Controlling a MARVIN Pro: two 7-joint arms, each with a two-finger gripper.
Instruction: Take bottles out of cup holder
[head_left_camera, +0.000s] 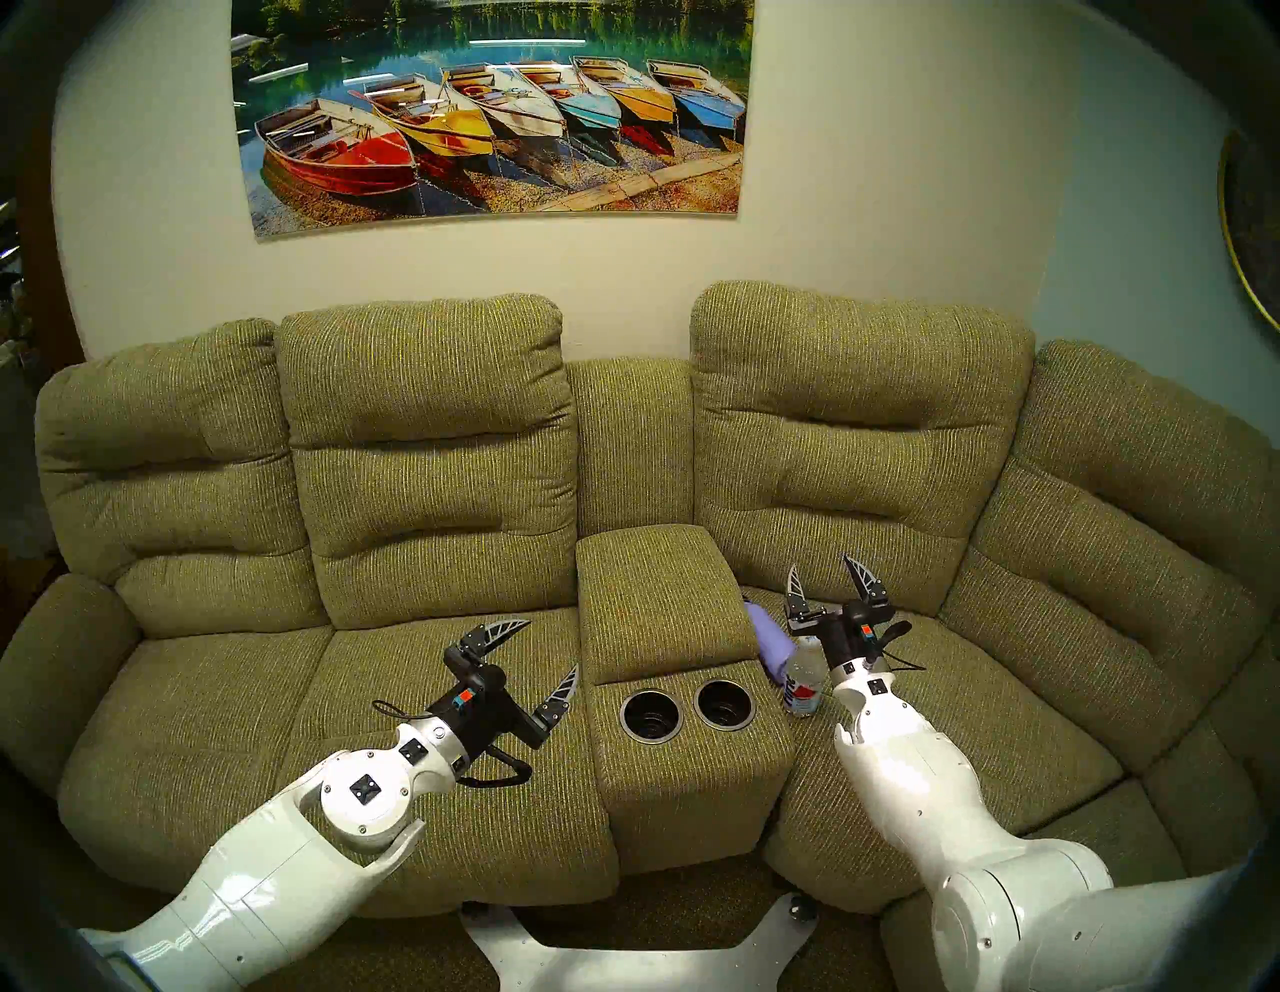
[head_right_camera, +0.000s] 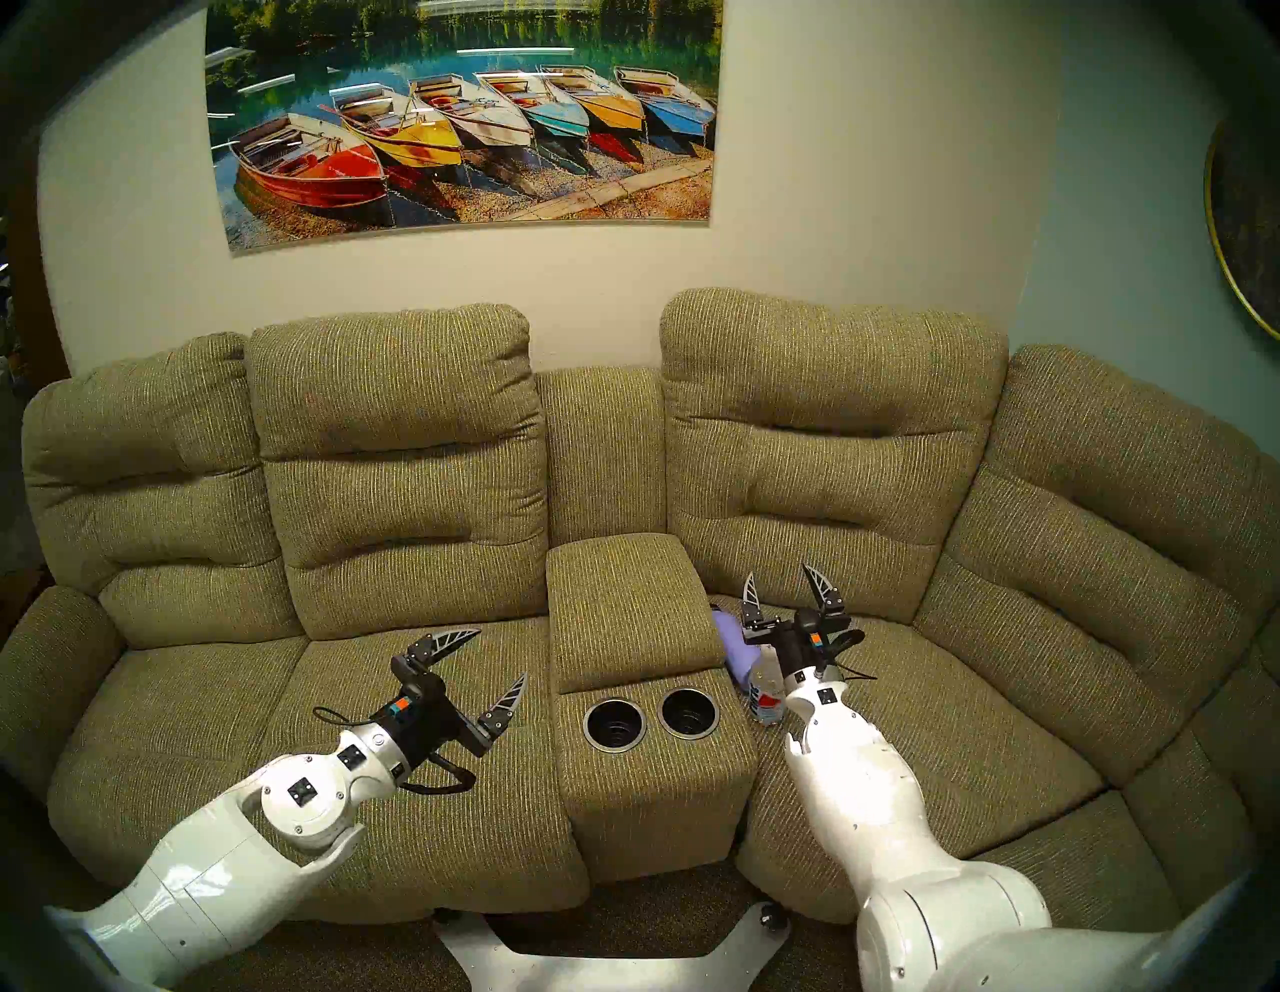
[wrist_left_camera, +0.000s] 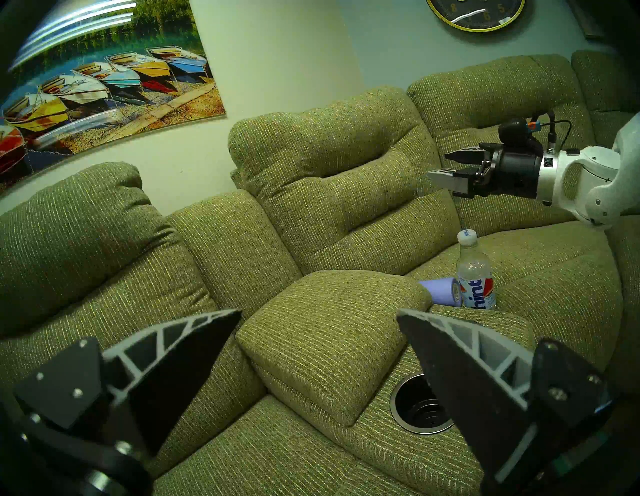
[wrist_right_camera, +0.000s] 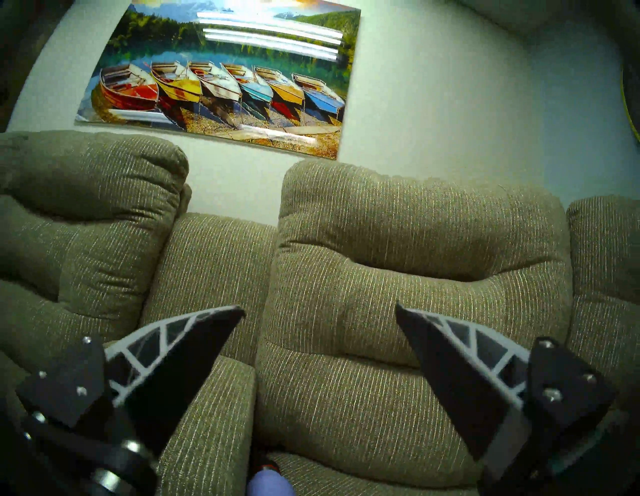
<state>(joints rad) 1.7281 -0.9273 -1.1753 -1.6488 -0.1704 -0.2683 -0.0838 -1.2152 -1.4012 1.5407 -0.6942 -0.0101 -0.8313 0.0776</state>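
Olive sofa (head_left_camera: 429, 443) under a boat picture (head_left_camera: 495, 111). Both cup holder (head_left_camera: 686, 706) wells sit empty; lavender flask (head_left_camera: 774, 644) lying, clear bottle (head_left_camera: 803, 682) upright on the right seat. Left hand (head_left_camera: 544, 648) and right hand (head_left_camera: 828, 578) hover, fingers spread, holding nothing.

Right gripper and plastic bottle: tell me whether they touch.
Apart. The left wrist view shows the right gripper open in the air, with sofa backrest visible between it and the white cap of the plastic bottle, which stands upright on the seat.

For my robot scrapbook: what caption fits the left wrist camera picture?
Open left gripper above an empty cup holder; clear bottle stands beside the lying lavender flask.
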